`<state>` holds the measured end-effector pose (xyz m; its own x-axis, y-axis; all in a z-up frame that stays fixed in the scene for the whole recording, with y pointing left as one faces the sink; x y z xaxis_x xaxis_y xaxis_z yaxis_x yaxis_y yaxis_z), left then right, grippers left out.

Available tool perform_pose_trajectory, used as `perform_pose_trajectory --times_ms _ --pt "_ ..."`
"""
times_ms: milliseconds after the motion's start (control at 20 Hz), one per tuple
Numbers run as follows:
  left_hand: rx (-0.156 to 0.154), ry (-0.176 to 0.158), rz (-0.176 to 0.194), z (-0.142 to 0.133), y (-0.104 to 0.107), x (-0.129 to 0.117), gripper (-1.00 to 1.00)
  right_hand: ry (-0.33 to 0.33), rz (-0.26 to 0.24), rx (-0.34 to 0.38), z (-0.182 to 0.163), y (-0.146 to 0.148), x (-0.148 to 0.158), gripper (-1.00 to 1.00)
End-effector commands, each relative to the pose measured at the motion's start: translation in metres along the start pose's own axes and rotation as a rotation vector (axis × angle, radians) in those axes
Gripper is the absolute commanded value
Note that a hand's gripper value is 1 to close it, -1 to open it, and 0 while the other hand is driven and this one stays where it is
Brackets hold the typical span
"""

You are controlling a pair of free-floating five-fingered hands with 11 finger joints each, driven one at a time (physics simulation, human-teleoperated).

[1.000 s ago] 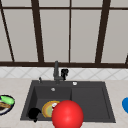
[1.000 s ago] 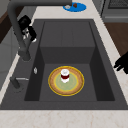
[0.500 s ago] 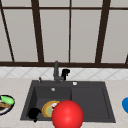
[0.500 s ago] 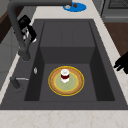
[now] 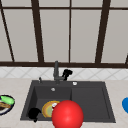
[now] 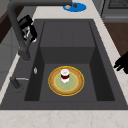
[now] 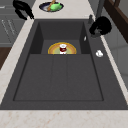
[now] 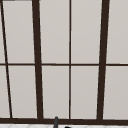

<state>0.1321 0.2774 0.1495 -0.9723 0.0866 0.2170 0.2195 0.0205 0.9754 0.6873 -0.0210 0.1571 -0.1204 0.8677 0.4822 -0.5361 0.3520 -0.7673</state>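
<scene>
Big dark sink (image 5: pixel 90 100) under the window (image 8: pixel 70 62), no readable writing anywhere. A red ball (image 5: pixel 67 115) sits up front. The black faucet (image 5: pixel 56 72) is at the back rim; the right hand (image 5: pixel 67 73) is right beside it, fingers curled, though I can't tell if it's actually gripping. A yellow plate (image 6: pixel 66 80) with a small red-and-white cup (image 6: pixel 65 75) sits in the basin. The left hand (image 5: pixel 34 113) hangs at the front-left rim, fingers loosely curled, holding nothing.

A pale marble counter (image 6: pixel 62 120) carries the dark sink (image 6: pixel 67 32), my landmark here. In its basin lies a yellow-rimmed plate (image 6: pixel 66 80) bearing a small jar (image 6: pixel 65 75). Left of the sink sits a dish of food (image 5: pixel 5 103); right of it, a blue plate (image 6: pixel 74 6).
</scene>
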Motion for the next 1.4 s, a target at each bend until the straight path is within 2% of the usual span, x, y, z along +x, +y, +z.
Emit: perform_pose_trajectory --times_ms 0,300,750,900,1100,1200,1350 --pt "0.0 0.0 0.0 0.0 0.0 0.0 0.0 -0.044 -0.077 -0.013 0.002 0.013 -0.021 1.0" --pt "0.0 0.0 0.0 0.0 0.0 0.0 0.0 -0.107 -0.179 -0.054 0.002 0.022 -0.034 1.0" --pt "0.0 0.0 0.0 0.0 0.0 0.0 0.0 -0.159 -0.267 -0.098 0.001 0.032 -0.043 1.0" --pt "0.0 0.0 0.0 0.0 0.0 0.0 0.0 -0.16 -0.269 -0.105 0.001 0.032 -0.041 1.0" --pt "0.0 0.0 0.0 0.0 0.0 0.0 0.0 -0.134 -0.224 -0.092 0.0 0.024 -0.035 1.0" --pt "0.0 0.0 0.0 0.0 0.0 0.0 0.0 -0.128 -0.244 -0.091 0.003 0.021 -0.035 1.0" --pt "0.0 0.0 0.0 0.0 0.0 0.0 0.0 -0.114 -0.203 -0.094 0.005 0.015 -0.027 1.0"
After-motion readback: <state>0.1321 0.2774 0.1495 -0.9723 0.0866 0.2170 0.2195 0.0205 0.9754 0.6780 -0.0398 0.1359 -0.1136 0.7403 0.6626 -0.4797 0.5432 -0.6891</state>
